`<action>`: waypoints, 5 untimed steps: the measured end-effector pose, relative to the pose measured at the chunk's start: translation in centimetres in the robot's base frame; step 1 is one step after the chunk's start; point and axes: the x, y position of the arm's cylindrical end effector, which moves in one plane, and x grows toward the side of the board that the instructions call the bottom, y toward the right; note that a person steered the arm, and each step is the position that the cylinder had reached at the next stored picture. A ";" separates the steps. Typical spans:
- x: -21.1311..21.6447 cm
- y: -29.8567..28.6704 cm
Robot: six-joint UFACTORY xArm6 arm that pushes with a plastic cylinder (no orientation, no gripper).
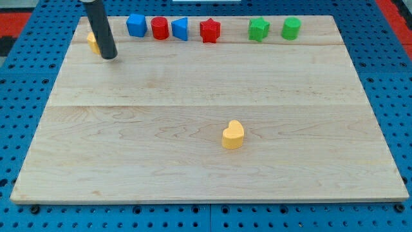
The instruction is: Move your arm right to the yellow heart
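The yellow heart (pixel 233 135) lies on the wooden board (pixel 206 167), a little right of the middle and toward the view's bottom. My tip (pixel 109 57) rests on the board at the top left, far to the upper left of the heart. The dark rod leans up to the view's top. A second yellow block (pixel 93 42) sits just left of the rod and is partly hidden by it; its shape cannot be made out.
Along the board's top edge stand a blue block (pixel 136 25), a red cylinder (pixel 159 28), a blue triangle (pixel 180 29), a red star (pixel 210 30), a green star (pixel 259 29) and a green block (pixel 291 28). Blue pegboard surrounds the board.
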 end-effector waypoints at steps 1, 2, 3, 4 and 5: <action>-2.0 -2.6; -4.6 -1.1; -6.3 -0.8; -5.9 -0.6; 2.4 6.6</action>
